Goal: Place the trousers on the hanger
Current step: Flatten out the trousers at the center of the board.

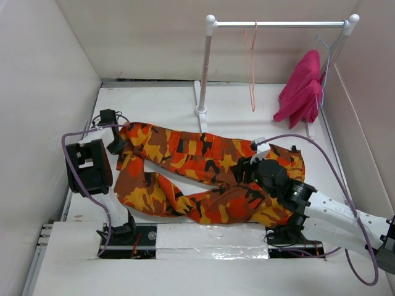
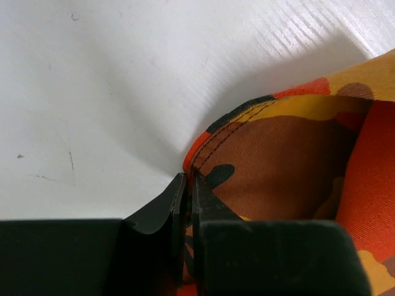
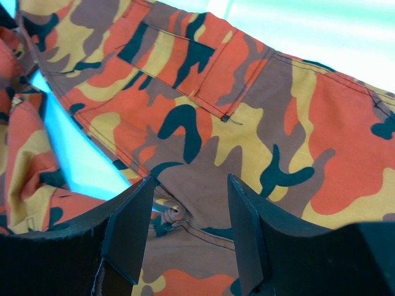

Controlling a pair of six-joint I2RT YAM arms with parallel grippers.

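Where the left gripper (image 2: 187, 185) closes its two black fingers (image 2: 163, 209), a stitched hem of the long camouflage fabric trousers in orange, red, yellow and black (image 1: 203, 179) is pinched between them. The woven cloth bulges up to the right of the pads, and the smooth white table (image 2: 92, 92) lies to their left. The right gripper (image 3: 189, 185) hovers with its flat black fingers (image 3: 129, 228) spread wide, gripping nothing. Under the gap between them lies a seamed fold of the same cloth, and a stitched pocket sits beyond the fingertips. The trousers lie rumpled on the table, their legs running toward the left fingers. Far beyond both pairs of fingers, a thin salmon-pink wire hanger (image 1: 251, 68) hangs from a white tube rail (image 1: 278, 24). A plain magenta-pink garment (image 1: 301, 86) drapes at the rail's right end.
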